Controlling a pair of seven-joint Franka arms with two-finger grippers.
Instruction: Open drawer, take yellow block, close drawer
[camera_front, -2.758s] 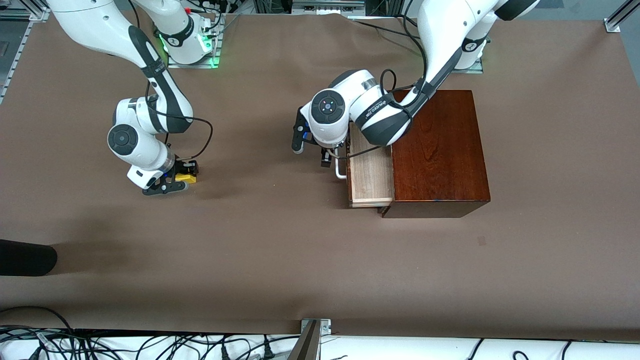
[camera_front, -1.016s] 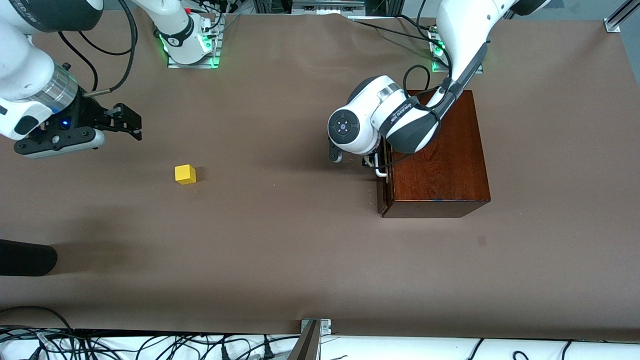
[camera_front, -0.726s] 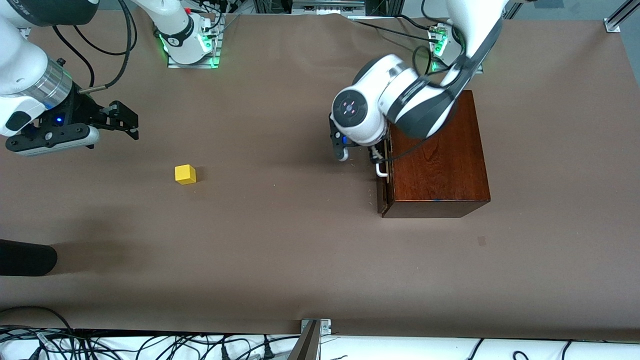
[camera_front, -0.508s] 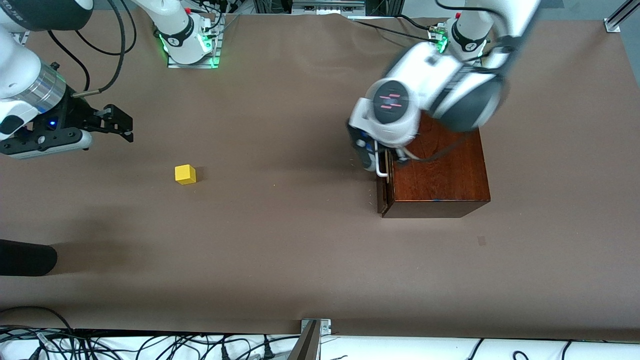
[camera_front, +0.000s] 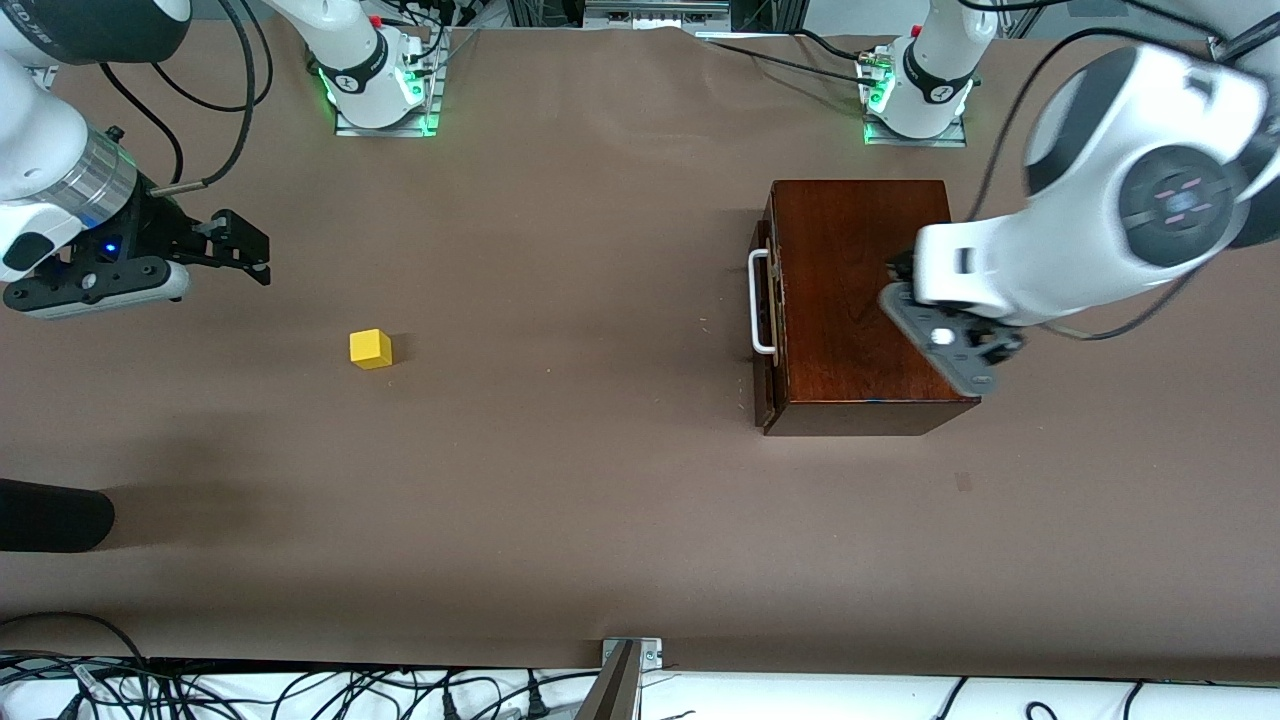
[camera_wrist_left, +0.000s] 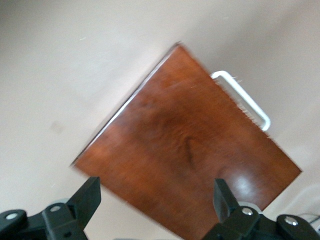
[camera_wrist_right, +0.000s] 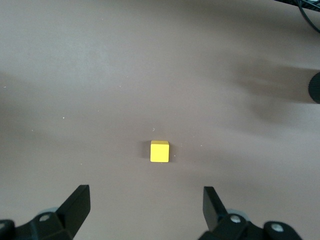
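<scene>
The yellow block (camera_front: 371, 349) lies alone on the brown table toward the right arm's end; it also shows in the right wrist view (camera_wrist_right: 160, 151). The drawer (camera_front: 768, 312) is shut flush in the dark mahogany box (camera_front: 860, 300), and its white handle (camera_front: 760, 300) is free. My right gripper (camera_front: 245, 245) (camera_wrist_right: 145, 202) is open and empty, raised over bare table beside the block. My left gripper (camera_front: 975, 350) is open and empty in the air over the box's edge away from the handle. Its wrist view (camera_wrist_left: 156, 200) looks down on the box top (camera_wrist_left: 200, 165) and the handle (camera_wrist_left: 242, 100).
A black rounded object (camera_front: 50, 515) lies at the table edge at the right arm's end, nearer to the front camera than the block. The arm bases (camera_front: 380, 80) (camera_front: 915, 90) stand along the table's top edge.
The drawer, open 2.8 s ago, is shut. The right gripper let go of the block and rose. The left gripper left the handle and swung up over the box.
</scene>
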